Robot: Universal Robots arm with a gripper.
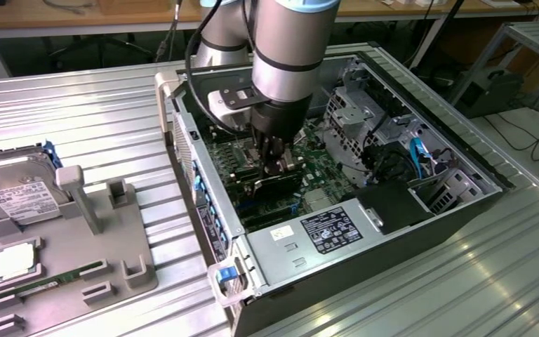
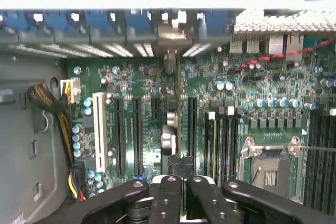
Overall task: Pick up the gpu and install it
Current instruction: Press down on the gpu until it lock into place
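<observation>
In the exterior view, the arm reaches down into the open computer case [image 1: 457,158], its gripper [image 1: 279,165] clenched on the top edge of the gpu [image 1: 279,184], which stands upright over the motherboard [image 1: 321,168]. A hard drive [image 1: 17,196] and a RAM stick [image 1: 50,281] sit on the grey holder [image 1: 129,246] at the exterior view's left.

In the wrist view, the gripper [image 2: 178,182] fingers pinch the gpu [image 2: 169,129], seen edge-on, standing between the expansion slots [image 2: 136,135] with its bracket at the case's rear wall.
</observation>
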